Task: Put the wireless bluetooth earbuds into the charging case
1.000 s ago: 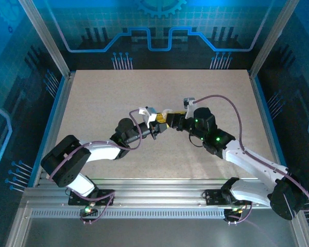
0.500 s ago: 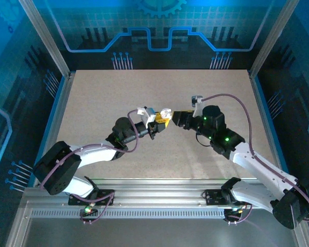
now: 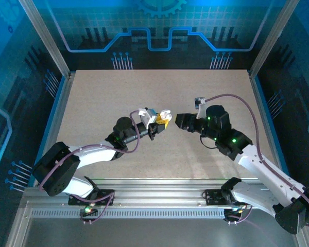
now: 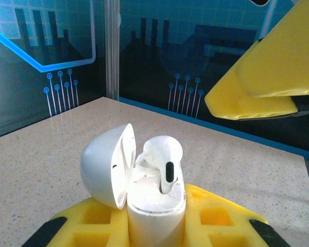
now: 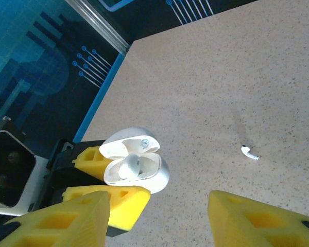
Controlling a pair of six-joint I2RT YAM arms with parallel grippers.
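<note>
Left end effector (image 3: 161, 122) grips the white, rounded plastic charging case (image 4: 155, 216) upright between its yellow fingers (image 4: 216, 220), with the lid (image 4: 105, 164) hinged open to one side. One white wireless earbud (image 4: 162, 154) sits in the case, stem down. Right end effector (image 3: 179, 121) hovers near the case, jaws parted and empty. A second small white earbud (image 5: 250, 152) lies on the speckled beige surface (image 5: 237, 77), well apart from the case.

The charging case (image 4: 155, 200) runs off the bottom edge, its base buried in the left pincer (image 4: 155, 231). The earbud (image 4: 162, 154) seated in it has its stem hidden inside. The right pincer (image 5: 157, 213) has its fingers cropped below.
</note>
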